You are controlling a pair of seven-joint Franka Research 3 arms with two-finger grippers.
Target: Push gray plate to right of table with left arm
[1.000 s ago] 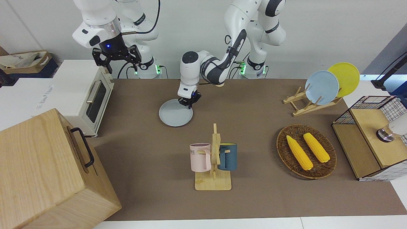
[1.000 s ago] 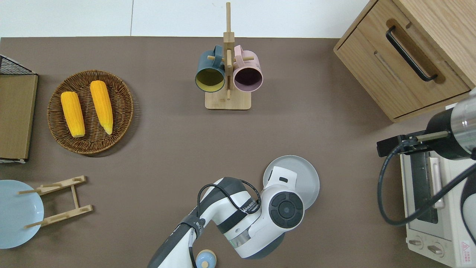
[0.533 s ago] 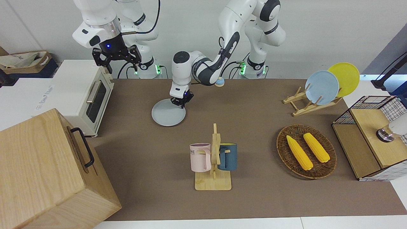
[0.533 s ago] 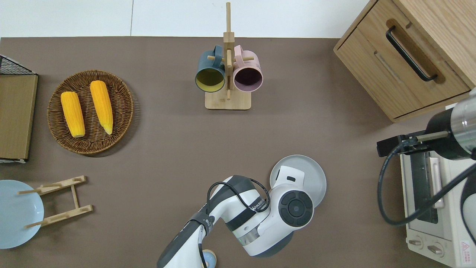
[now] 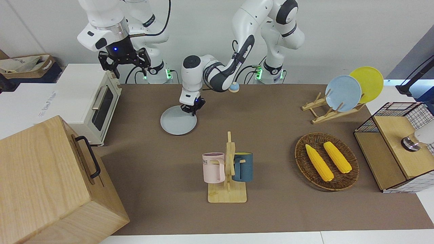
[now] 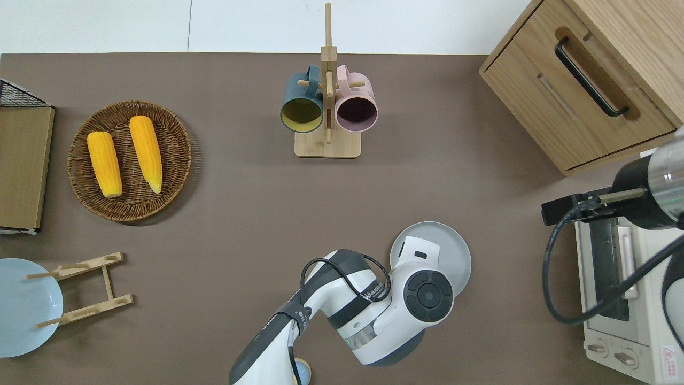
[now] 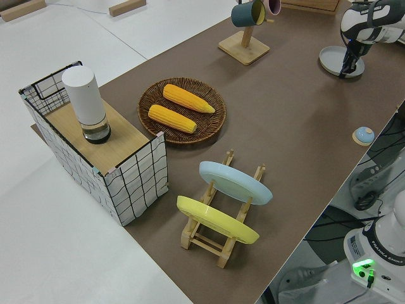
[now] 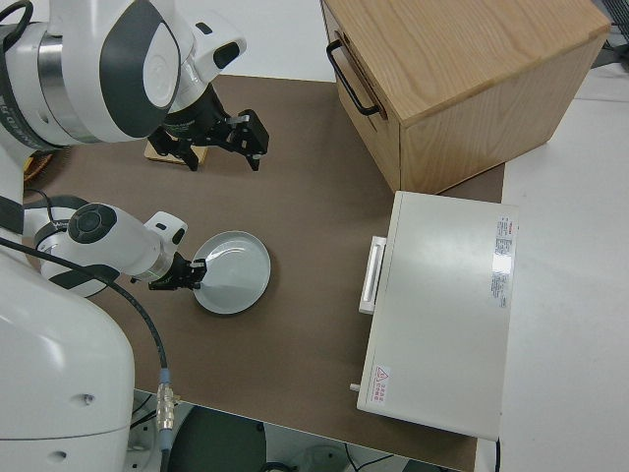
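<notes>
We see the left arm (image 5: pixel 220 69) bent low over the table (image 5: pixel 271 210), with the left gripper (image 5: pixel 190 109) down on the gray plate (image 5: pixel 176 122), at the plate's edge nearest the robots. The fingertips (image 8: pixel 200 275) meet the rim on the side toward the left arm's end; the jaws are nearly together.

Plate position: flat on the table, near the robots' edge, between the table's middle and the toaster oven (image 5: pixel 91 101) at the right arm's end, w/ bare tabletop between plate and oven. It is nearer to the robots than the mug rack (image 5: pixel 228 176), which carries a pink mug (image 5: pixel 213 167) and a dark teal mug (image 5: pixel 242 166).

The right arm is parked.

Toward the left arm's end: wicker basket (image 5: pixel 349 181) w/ 2 corn cobs (image 5: pixel 318 162), and a wooden dish rack (image 5: pixel 327 113) holding a light-blue plate (image 5: pixel 343 93) and a yellow plate (image 5: pixel 369 81). A wooden cabinet (image 5: pixel 44 183) stands at the right arm's end, farther from the robots than the oven
</notes>
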